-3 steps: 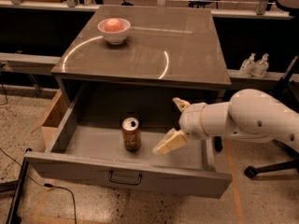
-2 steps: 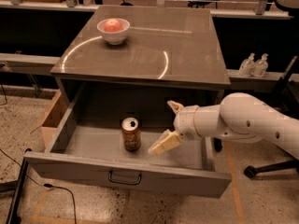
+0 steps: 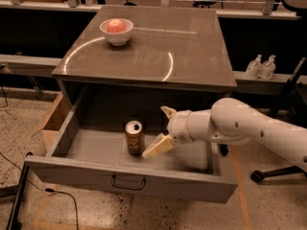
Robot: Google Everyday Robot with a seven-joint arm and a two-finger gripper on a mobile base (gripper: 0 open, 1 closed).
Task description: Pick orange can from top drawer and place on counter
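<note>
The orange can (image 3: 135,137) stands upright on the floor of the open top drawer (image 3: 129,181), left of its middle. My gripper (image 3: 162,131) reaches into the drawer from the right, just to the right of the can. It is open: one finger (image 3: 158,146) lies low beside the can's base, the other (image 3: 168,111) points up and back. Nothing is held. The counter (image 3: 192,47) is the glossy top of the cabinet above the drawer.
A white bowl with reddish fruit (image 3: 116,30) sits at the counter's back left. A cardboard box (image 3: 53,121) stands left of the drawer. Two white bottles (image 3: 261,67) sit on a ledge at the right. A chair base (image 3: 278,171) is on the floor at the right.
My gripper has moved left inside the drawer, closer to the can. The can has not moved.
</note>
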